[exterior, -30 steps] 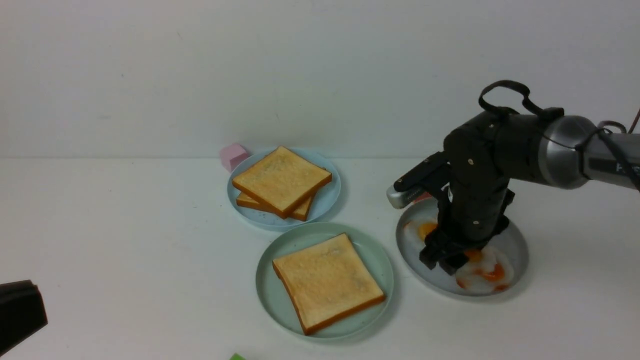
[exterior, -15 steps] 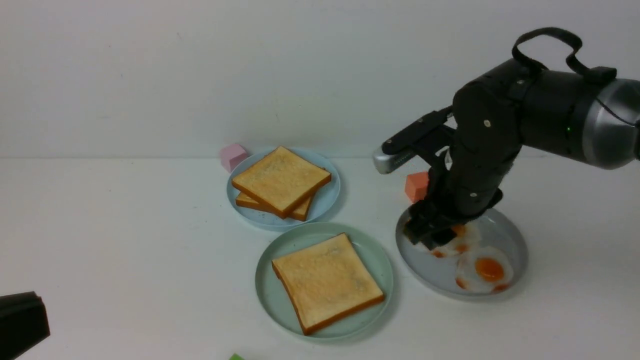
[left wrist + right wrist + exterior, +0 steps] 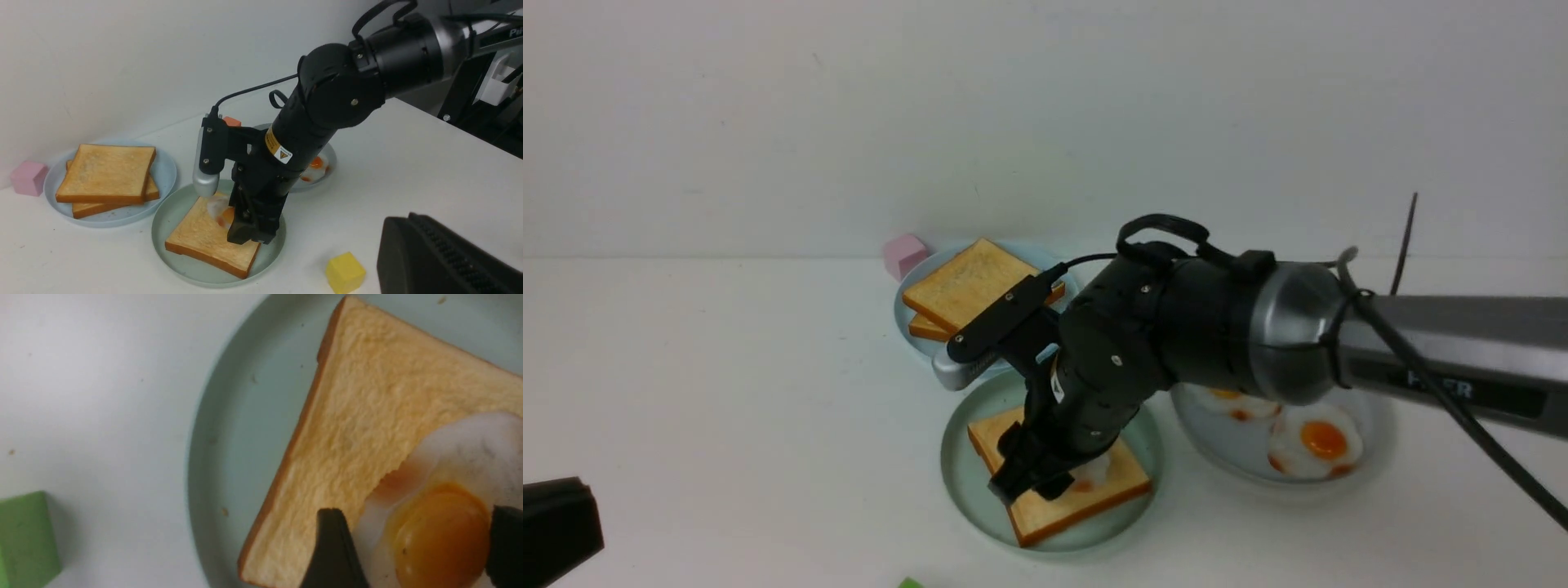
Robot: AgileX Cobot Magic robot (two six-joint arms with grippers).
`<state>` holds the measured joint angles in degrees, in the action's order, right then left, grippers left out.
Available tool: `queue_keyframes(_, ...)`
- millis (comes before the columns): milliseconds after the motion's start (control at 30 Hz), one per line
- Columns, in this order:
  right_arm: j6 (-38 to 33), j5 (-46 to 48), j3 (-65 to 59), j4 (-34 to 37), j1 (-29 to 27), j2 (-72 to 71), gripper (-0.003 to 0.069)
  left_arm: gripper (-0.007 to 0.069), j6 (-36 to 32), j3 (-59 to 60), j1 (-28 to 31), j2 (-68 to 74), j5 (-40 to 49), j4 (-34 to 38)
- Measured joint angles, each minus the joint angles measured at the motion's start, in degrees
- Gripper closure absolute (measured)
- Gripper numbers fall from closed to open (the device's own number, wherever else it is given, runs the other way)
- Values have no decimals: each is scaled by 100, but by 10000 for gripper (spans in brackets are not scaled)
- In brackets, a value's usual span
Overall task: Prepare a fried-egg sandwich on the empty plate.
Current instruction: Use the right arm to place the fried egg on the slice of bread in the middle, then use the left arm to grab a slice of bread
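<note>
The right gripper (image 3: 1036, 480) has brought 1 egg (image 3: 445, 539), clamped in its jaws, to the bread (image 3: 367, 396) inside the green plate's (image 3: 241, 424) edge, so letting go seems next; the left gripper's (image 3: 410, 218) jaws touch.

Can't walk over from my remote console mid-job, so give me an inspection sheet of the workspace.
Surface: white, a few crumbs near the mint-green plate.
Bread slice: lies on that plate.
Fried egg: over that slice, between the right gripper's fingers.
Spare bread: two slices stacked on the light blue plate.
Grey plate: more fried eggs.
Clutter: pink, orange, green and yellow blocks.
Left gripper: shut, empty.
Right gripper: at the egg.
Cables: black, along the right arm; no snag seen.
Surroundings: plain pale wall behind.
</note>
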<state>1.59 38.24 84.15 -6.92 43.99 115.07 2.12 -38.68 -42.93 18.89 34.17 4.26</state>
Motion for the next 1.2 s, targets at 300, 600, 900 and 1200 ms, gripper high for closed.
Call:
queue_keyframes(300, 104, -207, 0, -100, 0, 13, 176, 637, 0, 0, 0, 0, -10, 0)
queue_keyframes(600, 108, 143, 0, -32, 0, -44, 20, 631, 0, 0, 0, 0, -10, 0)
queue_keyframes(900, 108, 1534, 0, -4, 0, -1744, 230, 630, 0, 0, 0, 1268, 27, 0)
queue_keyframes(1200, 546, 3246, -337, -10, 0, -3922, 655, 638, -317, -1110, 502, 4225, -269, 106)
